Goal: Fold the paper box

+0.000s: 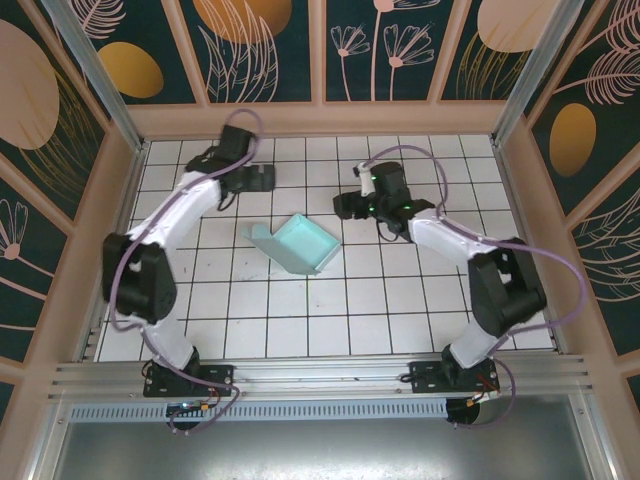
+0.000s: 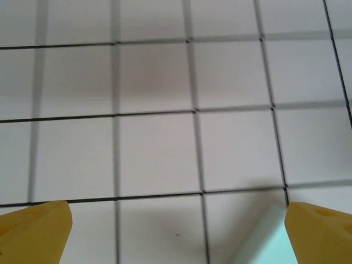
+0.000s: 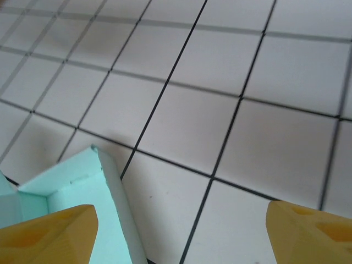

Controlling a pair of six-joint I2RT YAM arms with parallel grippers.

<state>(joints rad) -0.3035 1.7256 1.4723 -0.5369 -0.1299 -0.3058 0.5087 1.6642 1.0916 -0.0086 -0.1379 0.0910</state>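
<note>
Mid-table, paper box sits as a part-raised tray, loose flap toward the left arm. Right gripper is nearer, with the box's corner just beside one finger; left gripper hangs farther off. Both stand wide apart, holding nothing. Long axis seemingly diagonal.

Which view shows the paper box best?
Top external: the whole paper box lies on the table, walls raised, one flap sticking out on the left. The right wrist view catches one raised corner at its lower left. The left wrist view has a blurred pale sliver at its bottom edge, possibly the box.
</note>
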